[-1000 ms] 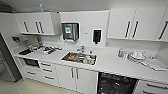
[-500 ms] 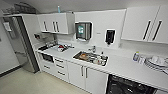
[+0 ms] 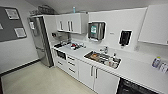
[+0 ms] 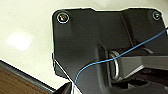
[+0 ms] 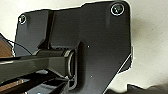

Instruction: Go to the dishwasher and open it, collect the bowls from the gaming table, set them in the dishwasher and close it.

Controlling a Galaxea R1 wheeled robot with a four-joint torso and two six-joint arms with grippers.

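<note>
The dishwasher (image 3: 133, 88) is a dark under-counter opening at the lower right of the head view, beneath the white counter (image 3: 140, 71); its edge is cut off by the picture. The bowls and the gaming table are out of view. In both wrist views my own dark plates hang over a pale floor (image 4: 27, 27), with a blue cable (image 4: 100, 62) running across the left one.
A steel sink (image 3: 102, 59) holding dishes is set in the counter, with white cupboards (image 3: 92, 75) and drawers (image 3: 71, 65) below. A tall steel fridge (image 3: 40, 41) stands at the left end. Pale open floor (image 3: 37, 80) lies before the units. A paper-towel dispenser (image 3: 96, 30) hangs on the wall.
The whole kitchen has slid to the right in the head view, so the camera has turned left. The dishwasher now sits at the picture's right edge.
</note>
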